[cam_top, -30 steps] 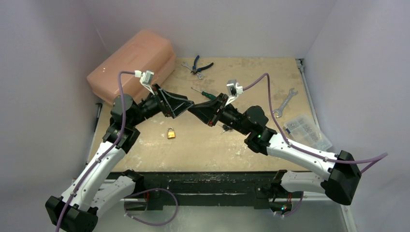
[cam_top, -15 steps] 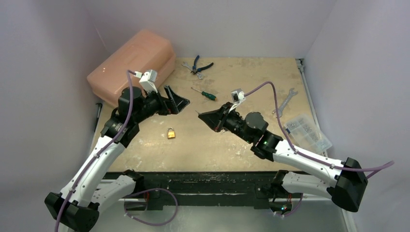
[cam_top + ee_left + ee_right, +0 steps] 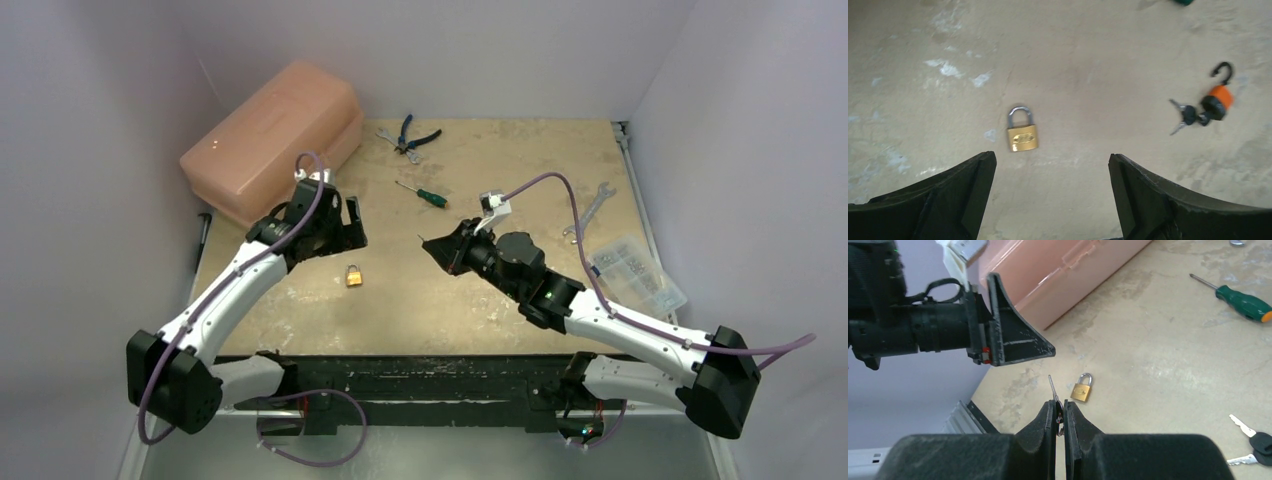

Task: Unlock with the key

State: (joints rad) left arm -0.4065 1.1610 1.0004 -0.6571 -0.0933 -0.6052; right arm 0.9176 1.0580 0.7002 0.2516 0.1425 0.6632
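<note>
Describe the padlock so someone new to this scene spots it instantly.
From the big pink toolbox at the table's far left, come toward the arm bases to the bare wood just past the open left gripper. The padlock lies flat there, touching nothing. It is the only small brass block with a silver shackle; its neighbours are a green-handled screwdriver and an orange-tagged key bunch.

Top cam sits high behind both arms and looks down over the whole tabletop (image 3: 420, 300). Left wrist cam hangs fairly close over it, aimed almost straight down past the left tool (image 3: 1051, 157). Right wrist cam rides lower, looking out along the right tool (image 3: 1060, 407) at a slant across the tabletop. All three catch the same padlock (image 3: 354, 275), and the right wrist one also sees the left tool.
</note>
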